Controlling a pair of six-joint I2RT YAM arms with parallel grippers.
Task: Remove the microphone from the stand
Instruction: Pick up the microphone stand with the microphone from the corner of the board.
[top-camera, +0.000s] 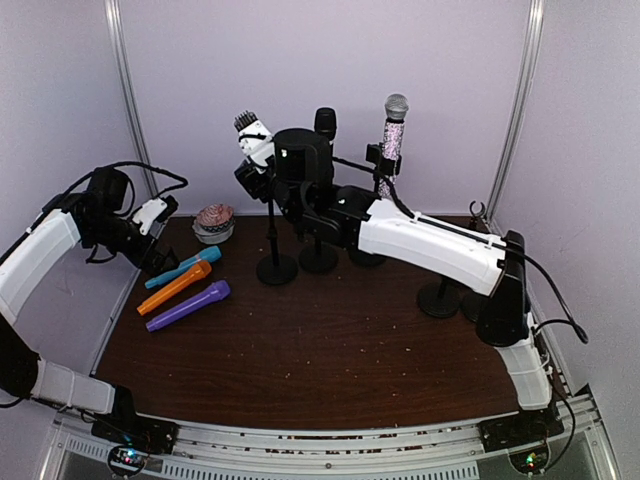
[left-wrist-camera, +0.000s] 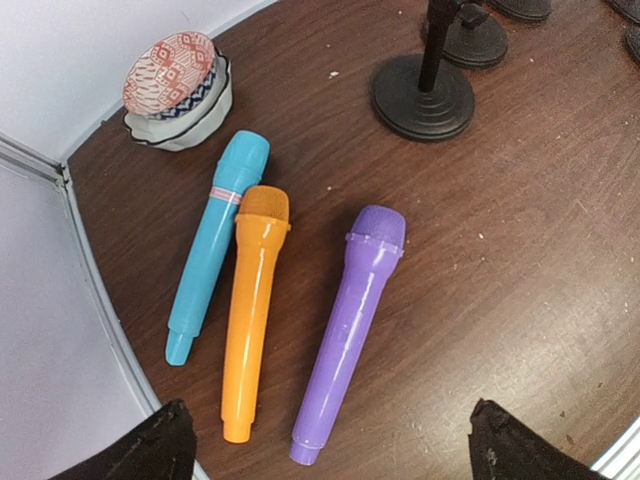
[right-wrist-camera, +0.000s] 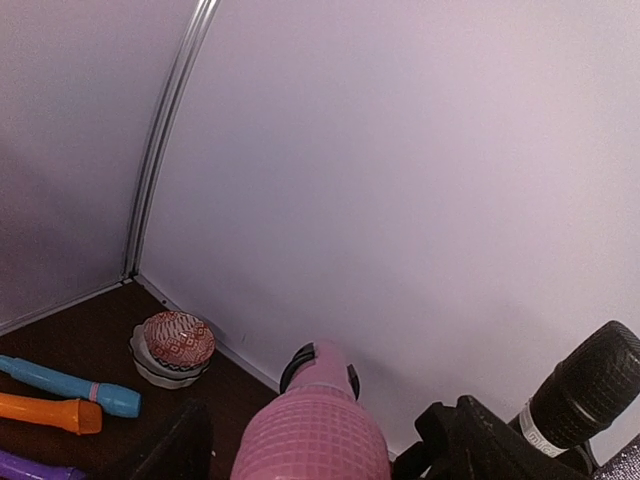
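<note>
A pink microphone with a gridded head sits in the black clip of a stand. In the top view it is hidden behind my right gripper, on the stand with the round base. My right gripper is open, with a finger on each side of the microphone's head and a small gap showing on the left; in the top view it is at the stand's top. My left gripper is open and empty, above three toy microphones at the left of the table.
Blue, orange and purple toy microphones lie side by side. A patterned bowl stands behind them. A black microphone and a glitter microphone stand on their own stands. More stand bases stand at the right.
</note>
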